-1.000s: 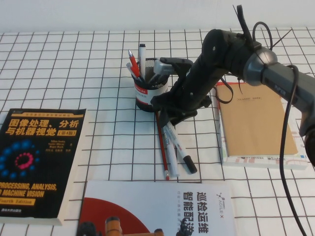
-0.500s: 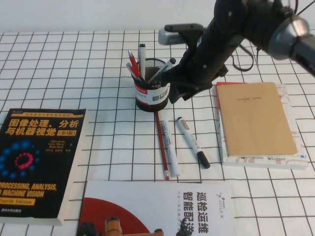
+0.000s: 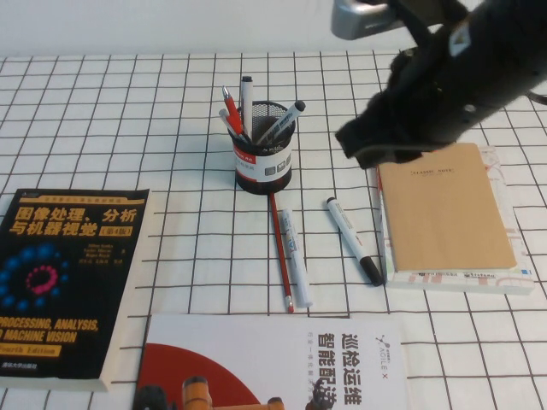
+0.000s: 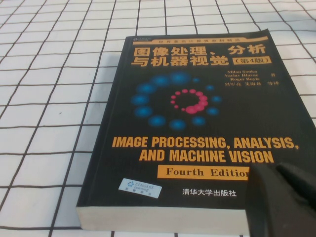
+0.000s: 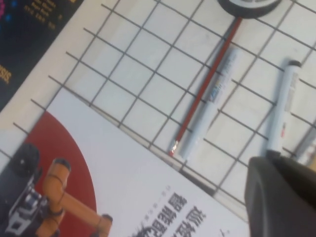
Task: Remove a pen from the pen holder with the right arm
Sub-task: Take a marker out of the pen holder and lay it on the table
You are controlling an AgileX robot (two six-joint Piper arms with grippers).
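Above the table (image 3: 128,128) near the pen holder (image 3: 264,162), right gripper (image 3: 363,143) hangs clenched, empty, over a fallen marker (image 3: 352,239); left gripper (image 4: 284,197) hovers over a black book (image 4: 187,123).

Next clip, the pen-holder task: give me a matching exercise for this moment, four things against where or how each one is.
Things
1. red pencil
2. black-capped marker
3. brown notebook
4. right gripper

Places or states
A. shut, up above the table by the notebook's corner
B. lying flat, one end at the pen holder, alongside the white pen
C. resting on a white book at the robot's right
D. lying flat between the white pen and the notebook

Pairs: 1-B, 2-D, 3-C, 4-A.

Left out: the left gripper hangs over the black book.
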